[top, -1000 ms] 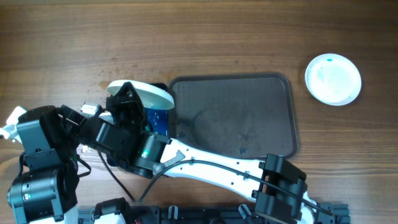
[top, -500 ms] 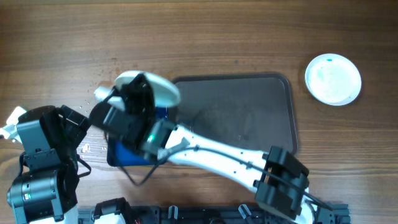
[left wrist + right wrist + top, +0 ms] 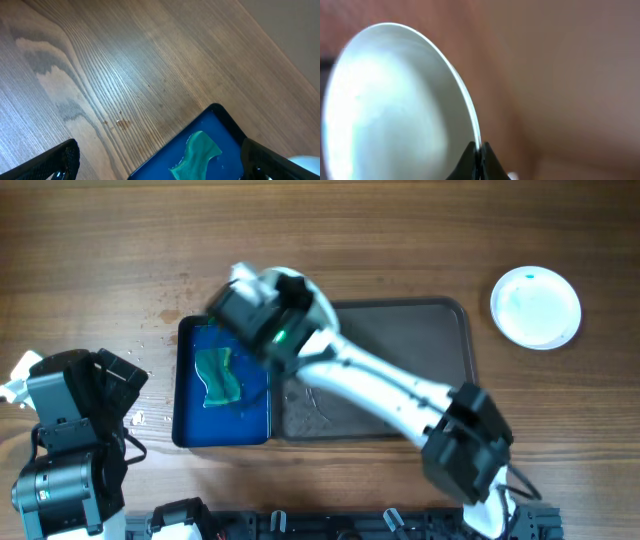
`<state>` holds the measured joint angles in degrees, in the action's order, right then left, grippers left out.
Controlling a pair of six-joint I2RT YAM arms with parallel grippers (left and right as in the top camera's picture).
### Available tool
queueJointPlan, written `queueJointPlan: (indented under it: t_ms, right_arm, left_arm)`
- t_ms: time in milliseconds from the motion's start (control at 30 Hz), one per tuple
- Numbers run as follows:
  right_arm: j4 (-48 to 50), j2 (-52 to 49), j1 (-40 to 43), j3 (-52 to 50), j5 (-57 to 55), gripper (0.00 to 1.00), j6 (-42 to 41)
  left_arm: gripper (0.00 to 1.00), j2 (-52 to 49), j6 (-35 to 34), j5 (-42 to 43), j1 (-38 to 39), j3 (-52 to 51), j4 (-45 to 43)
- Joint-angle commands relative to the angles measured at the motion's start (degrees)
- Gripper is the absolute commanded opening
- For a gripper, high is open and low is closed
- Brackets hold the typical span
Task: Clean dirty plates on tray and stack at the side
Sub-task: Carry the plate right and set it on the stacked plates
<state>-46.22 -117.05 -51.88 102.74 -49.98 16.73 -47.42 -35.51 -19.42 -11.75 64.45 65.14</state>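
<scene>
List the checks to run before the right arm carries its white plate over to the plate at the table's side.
1. Right tool shut on held plate rim: ok.
2. Held plate wiped clean: cannot tell, view blurred.
3. Side plate uncovered, ready for stacking: ok.
4. Left tool open, empty, away from the route: ok.
5. Grey tray holds no further plates: ok.
6. Green cloth lies in blue tray: ok.
</scene>
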Motion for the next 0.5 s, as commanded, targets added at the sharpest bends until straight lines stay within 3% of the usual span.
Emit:
queueJointPlan:
  t_ms: [0,167,300,467]
  right_arm:
    - [-8.1,1.6,8.7,9.9,25.4,0.04,-23.5]
    - [-19.0,2.8,25.3,21.4,41.4,0.04,-29.1]
    - [-25.2,2.8,43.4,21.2,48.7,0.04,-31.2]
    - [-30.6,2.1,67.1,17.1,49.9,0.04,-35.5]
  left_arm:
    - [1.0,-0.8,-1.0,0.8,-0.2,0.2,-0.2]
    - [1.0,-4.5,-1.0,6.8,-0.2,0.2,-0.2]
    - [1.0,-10.2,-1.0,11.3,-0.2,0.2,-0.2]
    - [1.0,-19.1,-1.0,15.3,-0.2,0.2,-0.4]
